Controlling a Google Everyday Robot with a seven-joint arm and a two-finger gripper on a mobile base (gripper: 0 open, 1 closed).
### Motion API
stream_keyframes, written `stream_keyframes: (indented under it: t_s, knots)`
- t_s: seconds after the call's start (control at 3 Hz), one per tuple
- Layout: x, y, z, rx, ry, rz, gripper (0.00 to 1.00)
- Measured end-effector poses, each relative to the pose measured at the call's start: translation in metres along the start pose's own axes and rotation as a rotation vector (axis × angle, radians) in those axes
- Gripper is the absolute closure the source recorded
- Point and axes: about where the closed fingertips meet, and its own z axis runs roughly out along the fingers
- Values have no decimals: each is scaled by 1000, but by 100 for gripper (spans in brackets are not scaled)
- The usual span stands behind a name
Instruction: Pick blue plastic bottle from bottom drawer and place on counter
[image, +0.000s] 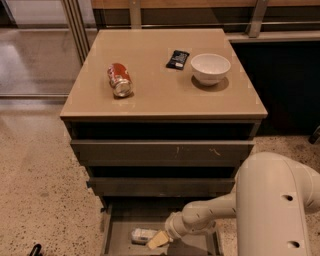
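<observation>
The blue plastic bottle (141, 235) lies on its side on the grey floor of the open bottom drawer (114, 235), near the drawer's left half. My gripper (156, 240) reaches down into the drawer from the right, its pale fingertips right beside the bottle's right end. The white arm fills the lower right of the view. The beige counter (160, 85) is above, on top of the cabinet.
On the counter lie a red soda can (119, 79) on its side at the left, a small black packet (177, 59) and a white bowl (210, 68) at the back right. Two more drawers (162, 150) stick out slightly above the bottom one. Speckled floor surrounds the cabinet.
</observation>
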Motion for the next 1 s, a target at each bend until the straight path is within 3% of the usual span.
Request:
stream_keyframes:
  t_s: [0.33,0.67,1.0]
  knots:
    - [0,0,0,0,0,0,0]
    - [11,-3,9,52,19,19,0]
    - [16,-9,37,117,48,11,0]
